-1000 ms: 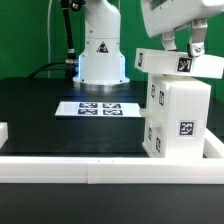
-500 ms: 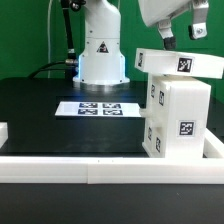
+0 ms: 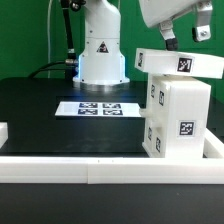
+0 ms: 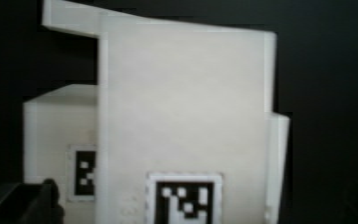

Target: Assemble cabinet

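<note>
A black table is carrying the work, with a long white rail running along its near edge. The cabinet is standing upright at the exterior view's right, just behind that rail, showing tag markers on its faces. A flat tagged top panel is lying across it, overhanging a little and looking slightly skewed to the box below. The gripper is hovering just above that panel, jaws spread apart with nothing between them. In the wrist view the cabinet is filling most of the picture at close range. The step in hand is probably squaring and seating the panel, so the jaws should be coming down parallel to its edges and pressing lightly, since a thin-walled box is likely to slide or tip under a sideways shove. Further off, the marker board is lying flat mid-table before the arm's base
</note>
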Controlling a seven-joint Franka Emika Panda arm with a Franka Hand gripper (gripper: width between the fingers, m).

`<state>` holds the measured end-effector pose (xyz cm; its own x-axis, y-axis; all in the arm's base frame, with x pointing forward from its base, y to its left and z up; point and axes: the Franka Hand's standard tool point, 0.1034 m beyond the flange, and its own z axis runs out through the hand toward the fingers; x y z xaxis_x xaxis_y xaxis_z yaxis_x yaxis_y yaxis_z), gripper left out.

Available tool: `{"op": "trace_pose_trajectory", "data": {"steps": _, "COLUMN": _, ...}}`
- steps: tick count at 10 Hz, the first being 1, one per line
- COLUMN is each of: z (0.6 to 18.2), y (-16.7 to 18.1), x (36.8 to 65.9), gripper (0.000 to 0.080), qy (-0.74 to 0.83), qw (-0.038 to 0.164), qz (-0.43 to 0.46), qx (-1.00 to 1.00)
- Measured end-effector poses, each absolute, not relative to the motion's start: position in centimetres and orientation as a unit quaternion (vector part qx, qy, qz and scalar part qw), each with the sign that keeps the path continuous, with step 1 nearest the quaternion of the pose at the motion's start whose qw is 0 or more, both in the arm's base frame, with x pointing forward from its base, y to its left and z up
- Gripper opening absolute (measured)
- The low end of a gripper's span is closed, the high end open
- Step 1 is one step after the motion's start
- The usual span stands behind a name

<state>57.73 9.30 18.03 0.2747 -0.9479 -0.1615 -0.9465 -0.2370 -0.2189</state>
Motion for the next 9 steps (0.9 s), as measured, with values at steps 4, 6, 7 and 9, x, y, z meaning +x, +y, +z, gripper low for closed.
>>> {"op": "trace_pose_trajectory", "data": {"steps": 4, "z": 18.58, "y": 10.19, "x": 57.88, "gripper": 0.0797, "qy": 0.384, "qw": 0.099, "qz": -0.003, "qx": -0.918}}
{"op": "trace_pose_trajectory", "data": {"steps": 6, "z": 18.61, "y": 10.06, "x": 57.98, "gripper": 0.0797, "qy": 0.323, "qw": 0.099, "qz": -0.012, "qx": -0.941}}
{"op": "trace_pose_trajectory", "data": {"steps": 7, "z": 18.6, "y": 10.05, "x": 57.98, "gripper": 0.0797, "qy": 0.283, "qw": 0.099, "qz": -0.016, "qx": -0.954}}
{"op": "trace_pose_trajectory", "data": {"steps": 9, "z": 18.59, "y": 10.02, "x": 57.97, "gripper": 0.0797, "qy": 0.199, "qw": 0.095, "qz": -0.025, "qx": -0.975}}
